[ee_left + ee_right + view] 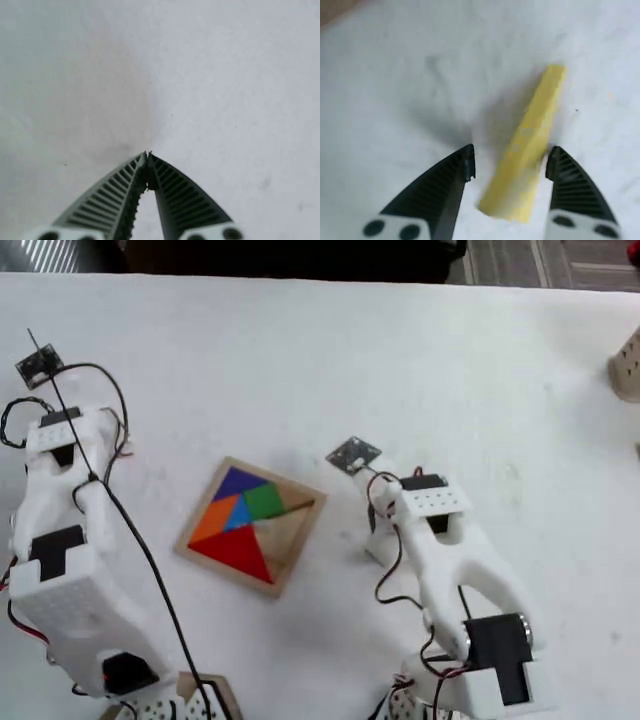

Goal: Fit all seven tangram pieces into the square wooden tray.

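The square wooden tray (290,532) lies between the two arms, turned like a diamond. It holds a purple piece (238,483), a green piece (265,500), an orange piece (215,519), a small blue piece (238,514) and a large red triangle (240,551); its right part is bare wood. A yellow piece (530,140) lies on the white table between the open fingers of my right gripper (510,156), nearer one finger. My left gripper (148,156) is shut with nothing in it, just over bare table. The left arm (65,540) stands left of the tray, the right arm (450,560) to its right.
Small black boards sit at each arm's tip (40,364) (352,454), with black cable (140,540) trailing over the left arm. A pale pegged wooden object (627,366) stands at the far right edge. Another wooden edge (222,695) shows at the bottom.
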### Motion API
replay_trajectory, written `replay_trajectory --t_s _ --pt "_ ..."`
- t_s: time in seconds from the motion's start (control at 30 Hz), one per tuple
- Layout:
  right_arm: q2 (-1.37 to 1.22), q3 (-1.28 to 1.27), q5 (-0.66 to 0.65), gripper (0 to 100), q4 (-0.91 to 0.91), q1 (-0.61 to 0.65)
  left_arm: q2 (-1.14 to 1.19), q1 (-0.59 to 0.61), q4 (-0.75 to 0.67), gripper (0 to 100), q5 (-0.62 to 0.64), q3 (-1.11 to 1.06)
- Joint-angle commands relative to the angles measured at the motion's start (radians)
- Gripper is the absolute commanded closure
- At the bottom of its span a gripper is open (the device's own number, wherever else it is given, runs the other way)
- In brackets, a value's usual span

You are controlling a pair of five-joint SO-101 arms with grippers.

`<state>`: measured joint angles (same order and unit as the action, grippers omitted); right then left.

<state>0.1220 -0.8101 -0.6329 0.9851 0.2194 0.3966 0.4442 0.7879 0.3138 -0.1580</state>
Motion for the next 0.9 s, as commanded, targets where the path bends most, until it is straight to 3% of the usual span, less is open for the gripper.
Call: replay_trajectory --t_s 0.0,0.17,0.43,0.57,0.73,0.87 --pt "0.01 0.021 -0.009 78.9 -0.012 -0.042 -0.005 0.001 -0.002 98 -0.008 0.055" --pt "0.012 0.023 0.015 98.8 -0.013 -0.062 -0.005 0.001 -0.002 98 -0.008 0.057" --pt "0.05 0.028 0.077 98.1 -0.01 -0.07 -0.005 -0.002 -0.008 98 -0.008 0.057" --pt "0.185 0.061 0.259 98.1 0.058 -0.042 -0.005 -0.002 -0.009 98 -0.008 0.057" --pt "0.315 0.18 0.519 98.1 0.2 0.079 -0.005 -0.005 -0.009 98 -0.009 0.057" --pt "0.266 0.212 0.542 98.1 0.194 0.108 -0.005 -0.068 0.002 98 -0.038 0.052"
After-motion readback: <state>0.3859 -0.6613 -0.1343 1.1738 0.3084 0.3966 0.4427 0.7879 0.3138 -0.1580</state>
